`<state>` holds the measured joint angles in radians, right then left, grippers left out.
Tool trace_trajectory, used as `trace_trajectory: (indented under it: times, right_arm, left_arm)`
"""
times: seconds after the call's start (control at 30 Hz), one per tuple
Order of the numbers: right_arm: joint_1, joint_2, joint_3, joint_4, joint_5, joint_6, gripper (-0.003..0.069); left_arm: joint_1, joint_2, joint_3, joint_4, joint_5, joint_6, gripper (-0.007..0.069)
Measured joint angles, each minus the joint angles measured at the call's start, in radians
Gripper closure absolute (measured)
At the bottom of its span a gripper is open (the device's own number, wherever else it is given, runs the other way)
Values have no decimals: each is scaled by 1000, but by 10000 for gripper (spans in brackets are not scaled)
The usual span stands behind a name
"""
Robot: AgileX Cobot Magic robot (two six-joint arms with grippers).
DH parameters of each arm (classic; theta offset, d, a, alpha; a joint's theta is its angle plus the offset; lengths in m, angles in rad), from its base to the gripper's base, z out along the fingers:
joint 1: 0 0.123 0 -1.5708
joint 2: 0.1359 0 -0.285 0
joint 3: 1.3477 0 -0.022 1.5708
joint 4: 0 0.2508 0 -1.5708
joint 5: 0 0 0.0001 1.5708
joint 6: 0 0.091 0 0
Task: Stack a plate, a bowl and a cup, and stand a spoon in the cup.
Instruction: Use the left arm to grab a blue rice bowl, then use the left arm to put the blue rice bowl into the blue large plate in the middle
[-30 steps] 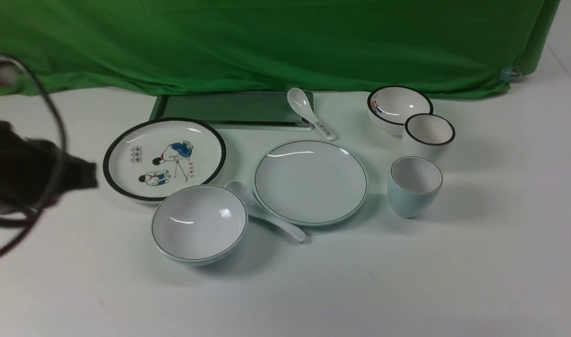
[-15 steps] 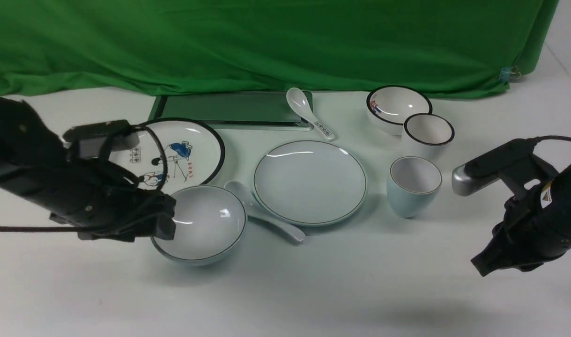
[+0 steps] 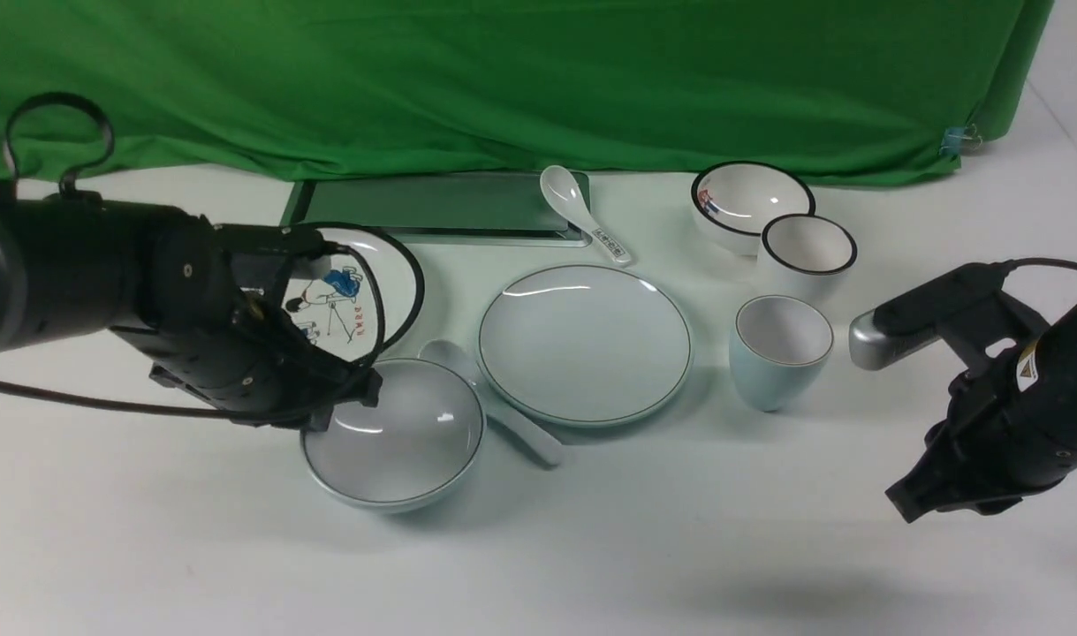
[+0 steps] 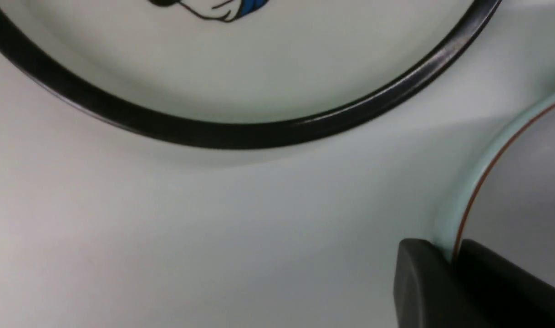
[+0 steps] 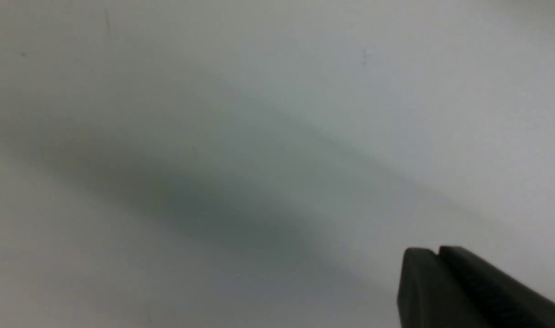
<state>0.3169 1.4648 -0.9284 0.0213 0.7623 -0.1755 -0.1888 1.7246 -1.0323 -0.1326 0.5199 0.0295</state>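
The pale blue-grey bowl (image 3: pixel 397 442) sits at the front left, with my left gripper (image 3: pixel 344 397) shut on its left rim. In the left wrist view the two dark fingers pinch the bowl (image 4: pixel 523 182) at its thin rim line, one inside and one outside, around my left gripper (image 4: pixel 455 257). The plain plate (image 3: pixel 585 343) lies in the middle. The plain spoon (image 3: pixel 511 424) lies between bowl and plate. The pale blue cup (image 3: pixel 779 349) stands right of the plate. My right gripper (image 3: pixel 900 503) hangs shut over bare table at the right; the right wrist view shows my right gripper (image 5: pixel 436 253) holding nothing.
A black-rimmed cartoon plate (image 3: pixel 361 291) lies behind my left arm. A dark tray (image 3: pixel 432 203) and a marked white spoon (image 3: pixel 582 212) are at the back. A black-rimmed bowl (image 3: pixel 750 199) and white cup (image 3: pixel 807 252) stand behind the blue cup. Green cloth covers the rear.
My left arm has moved down and right, and its fingers have shut on the bowl's rim. The bowl has slid a little right and nearer. The right arm has moved down and left.
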Motion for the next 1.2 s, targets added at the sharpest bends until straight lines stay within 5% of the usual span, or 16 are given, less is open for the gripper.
trace_trajectory:
  times: [0.23, 0.63, 0.73, 0.97, 1.1, 1.2]
  right_arm:
    - [0, 0, 0, 0, -8, 0, 587]
    - [0, 1, 0, 1, -44, 28, 575]
    - [0, 1, 0, 1, -64, 44, 531]
    - [0, 5, -10, 4, -187, 139, 278]
    - [-4, 32, -70, 23, -193, 163, 245]
    - [-12, 79, -151, 39, -194, 176, 240]
  left_arm:
    - [0, -31, -102, 32, 124, 12, 637]
    - [-97, 157, -446, -158, 64, 245, 637]
    - [-105, 242, -502, -160, 65, 247, 637]
    - [-134, 362, -604, -173, 65, 257, 629]
    - [-150, 369, -607, -184, 60, 260, 592]
    - [-156, 369, -607, -187, 59, 263, 493]
